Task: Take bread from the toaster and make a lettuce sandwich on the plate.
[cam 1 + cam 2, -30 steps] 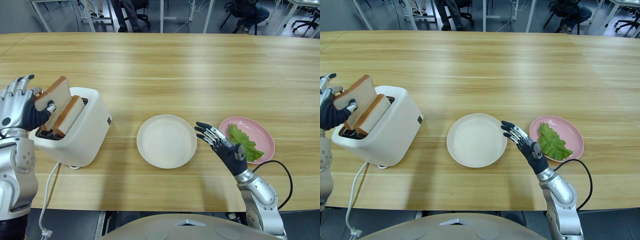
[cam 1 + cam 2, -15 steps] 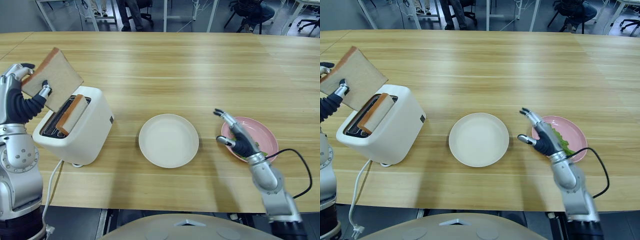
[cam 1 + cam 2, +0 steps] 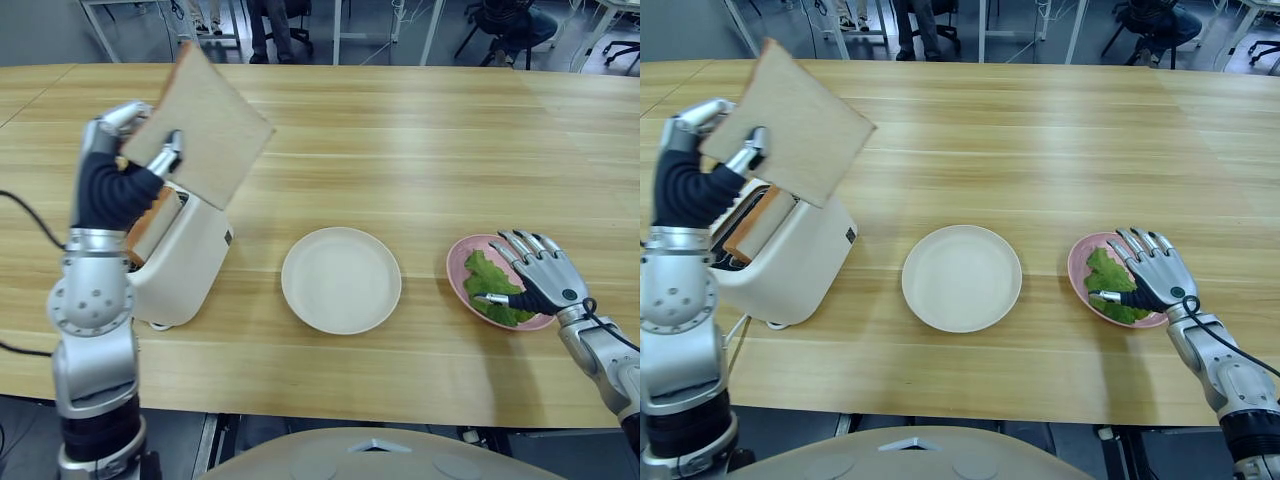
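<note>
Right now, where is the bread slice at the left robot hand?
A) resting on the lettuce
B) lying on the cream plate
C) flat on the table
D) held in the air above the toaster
D: the left robot hand holds the bread slice up over the toaster, and the cream plate is bare.

I see a tan-brown bread slice (image 3: 205,125) on the left and, by it, a cream-white toaster (image 3: 195,262). The middle plate (image 3: 341,281) is plain cream. On the right, a pink plate (image 3: 456,281) carries green lettuce (image 3: 486,285). The desk (image 3: 400,150) is light wood with long grain stripes. My left hand (image 3: 112,185) and right hand (image 3: 545,283) are silver and black.
</note>
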Available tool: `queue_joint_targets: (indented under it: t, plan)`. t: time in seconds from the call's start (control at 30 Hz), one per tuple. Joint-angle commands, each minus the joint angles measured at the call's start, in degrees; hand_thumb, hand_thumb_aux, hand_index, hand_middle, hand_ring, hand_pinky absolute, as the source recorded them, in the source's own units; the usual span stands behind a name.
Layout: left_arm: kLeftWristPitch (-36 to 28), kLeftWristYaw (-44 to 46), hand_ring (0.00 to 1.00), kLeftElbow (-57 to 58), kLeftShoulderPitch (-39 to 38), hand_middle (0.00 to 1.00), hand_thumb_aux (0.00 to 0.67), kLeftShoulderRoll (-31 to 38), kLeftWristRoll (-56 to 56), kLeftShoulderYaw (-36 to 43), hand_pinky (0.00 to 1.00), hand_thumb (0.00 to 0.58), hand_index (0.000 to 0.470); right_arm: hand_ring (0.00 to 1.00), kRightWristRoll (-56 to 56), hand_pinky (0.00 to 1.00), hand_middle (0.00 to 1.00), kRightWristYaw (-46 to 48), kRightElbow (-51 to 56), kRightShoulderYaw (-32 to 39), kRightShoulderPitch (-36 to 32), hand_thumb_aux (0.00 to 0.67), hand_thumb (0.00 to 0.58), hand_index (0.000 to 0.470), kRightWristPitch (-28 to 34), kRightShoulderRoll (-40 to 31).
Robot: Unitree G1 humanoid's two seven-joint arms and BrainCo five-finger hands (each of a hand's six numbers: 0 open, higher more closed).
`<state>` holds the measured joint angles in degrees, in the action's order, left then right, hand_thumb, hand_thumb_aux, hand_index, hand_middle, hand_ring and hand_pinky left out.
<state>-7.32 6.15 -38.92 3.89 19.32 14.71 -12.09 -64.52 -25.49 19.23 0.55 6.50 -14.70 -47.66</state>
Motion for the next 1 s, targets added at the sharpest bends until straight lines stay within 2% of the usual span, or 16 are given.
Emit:
queue_joint_targets:
  t: [0.03, 0.13, 0.33, 0.37, 0.4, 0.43, 0.47, 0.5, 0.53, 0.57, 0.87, 0.9, 0.93, 0.97, 1.0]
  plan:
    - [-0.2, 0.7, 1.0, 2.2, 0.2, 1.0, 0.67, -3.5, -1.0, 7.1, 1.0, 0.58, 0.46, 0.0, 0.2, 0.0, 0.0, -0.8, 5.8, 3.9, -2.0, 0.0, 0.0, 0.0, 0.8, -1.4]
    - [1.2, 0.9, 1.0, 6.9, -0.6, 1.0, 0.67, -6.7, -1.2, 12.4, 1.0, 0.58, 0.46, 0.0, 1.2, 0.0, 0.0, -0.7, 9.6, 6.1, -3.2, 0.0, 0.0, 0.0, 1.0, -2.0]
    - [4.8, 1.3, 1.0, 20.2, -2.4, 1.0, 0.67, -8.3, 1.3, 20.9, 1.0, 0.58, 0.46, 0.0, 3.5, 0.0, 0.0, -0.9, 14.5, 9.6, -6.6, 0.0, 0.0, 0.0, 0.3, -2.3]
    - [5.5, 1.3, 1.0, 22.9, -2.5, 1.0, 0.67, -8.3, 1.7, 21.8, 1.0, 0.58, 0.46, 0.0, 4.0, 0.0, 0.0, -0.9, 15.1, 10.2, -7.1, 0.039, 0.066, 0.027, 0.1, -2.3]
    - [6.2, 1.1, 1.0, 25.2, -2.5, 1.0, 0.67, -8.2, 2.0, 22.4, 1.0, 0.58, 0.46, 0.0, 4.2, 0.0, 0.0, -0.9, 15.6, 10.7, -7.5, 0.131, 0.205, 0.09, 0.0, -2.3]
    - [6.4, 1.6, 1.0, 27.6, -2.5, 1.0, 0.67, -7.9, 2.3, 23.3, 1.0, 0.58, 0.46, 0.0, 4.6, 0.0, 0.0, -0.6, 16.1, 11.4, -8.0, 0.131, 0.205, 0.09, -0.3, -2.3]
    - [7.0, 1.6, 1.0, 29.8, -2.5, 1.0, 0.67, -7.6, 2.8, 24.0, 1.0, 0.58, 0.46, 0.0, 5.1, 0.0, 0.0, -0.4, 16.7, 11.9, -8.4, 0.373, 0.466, 0.256, -0.5, -2.3]
    - [7.3, 1.7, 1.0, 32.0, -2.5, 1.0, 0.67, -7.2, 3.5, 24.9, 1.0, 0.58, 0.46, 0.0, 5.4, 0.0, 0.0, -0.3, 17.1, 12.4, -8.8, 0.452, 0.519, 0.31, -0.7, -2.3]
    - [7.4, 2.1, 1.0, 33.9, -2.4, 1.0, 0.67, -6.8, 4.3, 25.9, 1.0, 0.58, 0.46, 0.0, 5.9, 0.0, 0.0, 0.0, 17.5, 13.0, -9.1, 0.452, 0.519, 0.31, -1.2, -2.4]
    - [7.7, 2.3, 1.0, 35.5, -2.4, 1.0, 0.67, -6.4, 4.9, 26.8, 1.0, 0.58, 0.46, 0.0, 6.2, 0.0, 0.0, 0.1, 17.8, 13.4, -9.3, 0.67, 0.58, 0.46, -1.4, -2.5]
    - [7.9, 6.7, 1.0, 47.8, -0.1, 1.0, 0.67, -4.1, 8.2, 33.2, 1.0, 0.58, 0.46, 0.0, 10.2, 0.0, 0.0, -0.2, 18.5, 15.0, -10.1, 0.67, 0.58, 0.46, -4.7, -3.3]
    - [8.2, 6.4, 1.0, 48.9, 0.4, 1.0, 0.583, -4.0, 8.8, 33.6, 1.0, 0.57, 0.4, 0.0, 10.8, 0.0, 0.0, -0.4, 18.4, 14.9, -10.2, 0.67, 0.58, 0.46, -5.3, -3.4]
    - [8.6, 5.9, 1.0, 50.0, 1.0, 1.0, 0.431, -3.9, 9.4, 33.9, 1.0, 0.506, 0.296, 0.0, 11.4, 0.0, 0.0, -0.6, 18.0, 14.6, -10.3, 0.67, 0.58, 0.46, -5.8, -3.5]
    - [8.9, 5.4, 1.0, 50.9, 1.6, 1.0, 0.342, -3.9, 10.1, 34.1, 1.0, 0.441, 0.235, 0.0, 11.9, 0.0, 0.0, -0.6, 17.8, 14.5, -10.3, 0.67, 0.58, 0.46, -6.2, -3.6]
    - [9.0, 4.5, 1.0, 52.0, 2.3, 1.0, 0.0, -3.7, 11.4, 34.4, 1.0, 0.0, 0.0, 0.0, 12.3, 0.0, 0.0, -0.9, 17.4, 14.2, -10.3, 0.67, 0.58, 0.46, -6.5, -3.8]
